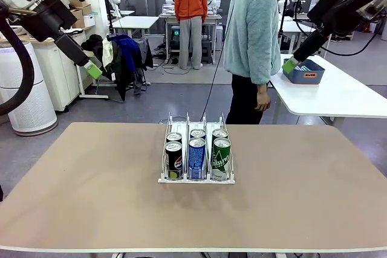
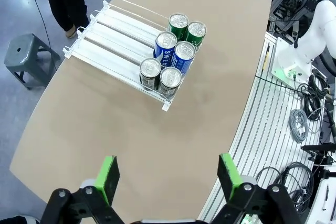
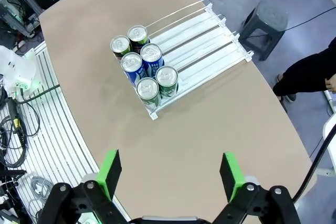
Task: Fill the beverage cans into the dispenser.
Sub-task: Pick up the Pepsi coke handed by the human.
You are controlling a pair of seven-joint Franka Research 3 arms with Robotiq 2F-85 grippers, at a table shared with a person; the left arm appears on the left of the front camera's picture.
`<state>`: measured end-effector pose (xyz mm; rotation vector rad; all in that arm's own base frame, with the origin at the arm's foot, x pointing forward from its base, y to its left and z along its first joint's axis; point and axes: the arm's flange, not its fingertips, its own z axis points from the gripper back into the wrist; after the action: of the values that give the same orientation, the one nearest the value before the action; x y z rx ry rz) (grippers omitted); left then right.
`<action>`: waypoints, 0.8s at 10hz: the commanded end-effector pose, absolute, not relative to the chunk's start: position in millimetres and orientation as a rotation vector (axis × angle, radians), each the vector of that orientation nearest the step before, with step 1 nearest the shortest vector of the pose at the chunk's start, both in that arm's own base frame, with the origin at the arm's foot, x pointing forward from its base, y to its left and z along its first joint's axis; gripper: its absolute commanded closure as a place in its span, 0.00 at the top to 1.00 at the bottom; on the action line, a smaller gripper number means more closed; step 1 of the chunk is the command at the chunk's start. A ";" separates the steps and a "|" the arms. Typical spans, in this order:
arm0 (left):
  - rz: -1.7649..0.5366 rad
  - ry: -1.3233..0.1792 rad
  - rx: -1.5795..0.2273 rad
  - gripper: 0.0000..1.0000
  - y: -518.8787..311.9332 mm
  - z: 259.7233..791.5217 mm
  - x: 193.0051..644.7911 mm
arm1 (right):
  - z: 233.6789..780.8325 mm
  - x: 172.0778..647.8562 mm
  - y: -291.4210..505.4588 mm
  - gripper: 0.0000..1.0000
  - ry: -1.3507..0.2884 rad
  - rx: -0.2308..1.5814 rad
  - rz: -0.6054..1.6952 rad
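Six cans sit in the dispenser, two per lane, bunched at its robot-side end, mid-surface. Left fingers and right fingers are both spread wide and empty, high above and well apart from the cans. Wrist views show bare lane lengths behind the cans. Front view shows a person past the far edge. Both arms are raised, angled down and inward.

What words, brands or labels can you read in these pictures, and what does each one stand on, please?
"SWE": running along the side of a blue can; the rest of the word is hidden.
Green can: white lettering, too blurred to read.
Black can: a round logo, no legible word.
Blue bin: an orange label, too small to read.
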<state>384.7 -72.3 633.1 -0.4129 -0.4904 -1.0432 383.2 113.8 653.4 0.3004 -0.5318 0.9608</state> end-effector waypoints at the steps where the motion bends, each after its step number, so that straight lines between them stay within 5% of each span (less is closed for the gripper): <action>1: -1.041 -0.523 -0.451 1.00 -73.9 636.3 385.9 | 658.9 388.1 111.3 1.00 -0.542 0.360 0.967; 8: -1.005 -0.603 -0.478 1.00 -72.6 657.5 377.8 | 679.3 394.2 96.8 1.00 -0.644 0.384 0.935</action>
<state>376.1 -72.1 661.4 -0.4679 -0.6199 -1.0023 387.3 98.9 687.5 0.3639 -0.6236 0.9150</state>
